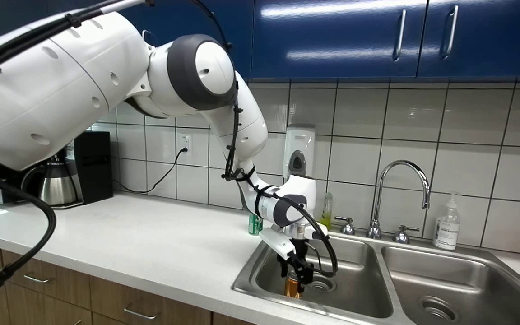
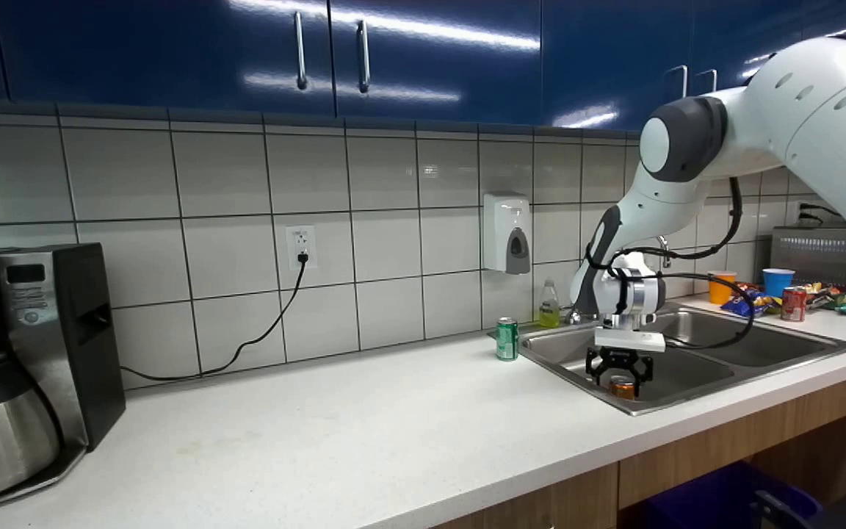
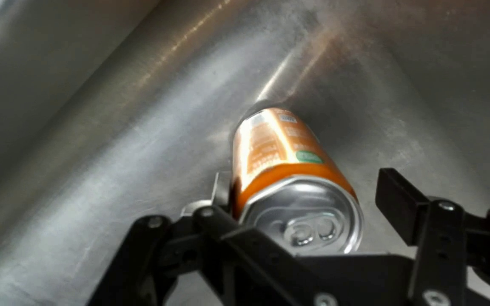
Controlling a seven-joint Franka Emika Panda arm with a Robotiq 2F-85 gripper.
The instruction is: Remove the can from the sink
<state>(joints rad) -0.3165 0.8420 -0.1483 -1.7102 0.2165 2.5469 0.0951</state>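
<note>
The orange-copper can stands upright in a basin of the steel sink, close to the basin's front wall. It also shows in an exterior view, partly behind the fingers. In the wrist view the can has its silvery top toward the camera. My gripper is lowered into the basin, pointing down. In the wrist view my gripper is open with a finger on each side of the can. The left finger is at the can's side, perhaps touching; the right finger stands apart with a visible gap.
A green can stands on the white counter beside the sink. A dish soap bottle, the chrome faucet and a sanitizer bottle line the back. Cups, snack bags and a red can are beyond the sink.
</note>
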